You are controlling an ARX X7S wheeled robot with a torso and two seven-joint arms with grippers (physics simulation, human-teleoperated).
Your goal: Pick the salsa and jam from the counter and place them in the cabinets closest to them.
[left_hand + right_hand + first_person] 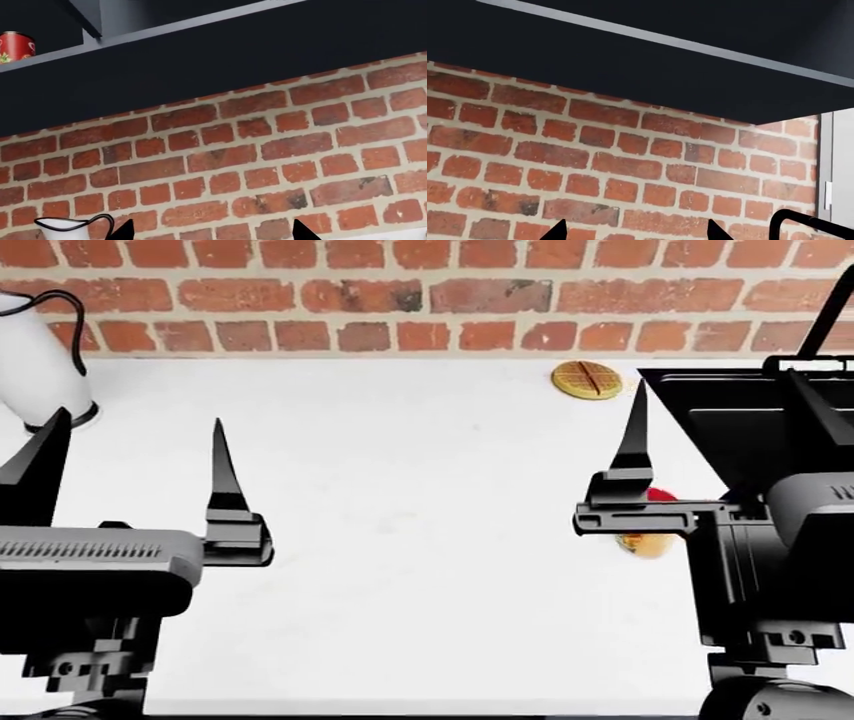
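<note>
In the head view a small jar with a red top and an amber body sits on the white counter, mostly hidden behind my right gripper; I cannot tell whether it is the salsa or the jam. No other jar shows on the counter. My left gripper is open and empty above the counter's left side. Both grippers point at the brick wall. In the left wrist view the gripper is open, and a red tin stands on an open dark cabinet shelf. In the right wrist view the gripper is open.
A white pitcher stands at the far left by the wall and also shows in the left wrist view. A round waffle lies near the wall. A black sink fills the right side. Dark upper cabinets hang overhead.
</note>
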